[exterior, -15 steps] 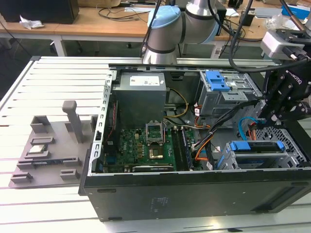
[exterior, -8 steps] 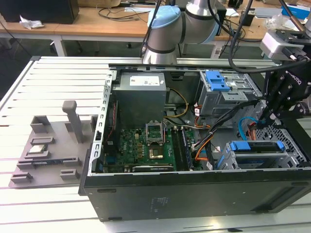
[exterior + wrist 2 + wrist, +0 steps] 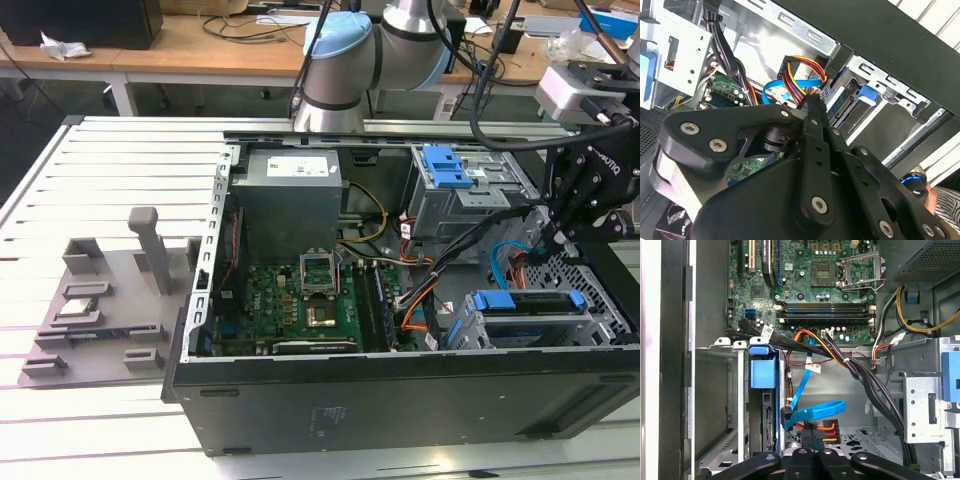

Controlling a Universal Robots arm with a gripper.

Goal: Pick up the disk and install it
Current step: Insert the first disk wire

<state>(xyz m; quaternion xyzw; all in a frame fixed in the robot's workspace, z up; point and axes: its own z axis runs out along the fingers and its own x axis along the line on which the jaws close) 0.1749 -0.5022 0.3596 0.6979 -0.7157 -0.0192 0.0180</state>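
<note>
Pale, slatted surface (image 3: 120, 170) carries an open black computer case (image 3: 400, 395) lying on its side, with wooden desks and loose cables in the room behind it. On the exterior view's left, a grey moulded fixture (image 3: 110, 290) sits just beside the case. Inside the case are a green motherboard (image 3: 300, 295), a grey power supply (image 3: 290, 200) and an upper metal cage with a blue latch (image 3: 447, 165).

The disk (image 3: 525, 303) sits in the lower drive cage (image 3: 600, 310), in the case's near corner on the exterior view's right. In the first wrist view its blue carrier front and narrow edge (image 3: 765, 415) stand slotted between the cage's metal walls. In the second wrist view its green underside and blue tab (image 3: 847, 102) show inside the same cage.

The end effector (image 3: 560, 232) hangs over that corner, above the cage and near the disk but apart from it. In both wrist views its black fingers (image 3: 811, 435) come together, tips pressed shut (image 3: 812, 107), just beside a looping blue data cable (image 3: 815, 410) and a bundle of red, orange and yellow wires (image 3: 805, 70). I cannot tell whether anything is pinched between the tips.
</note>
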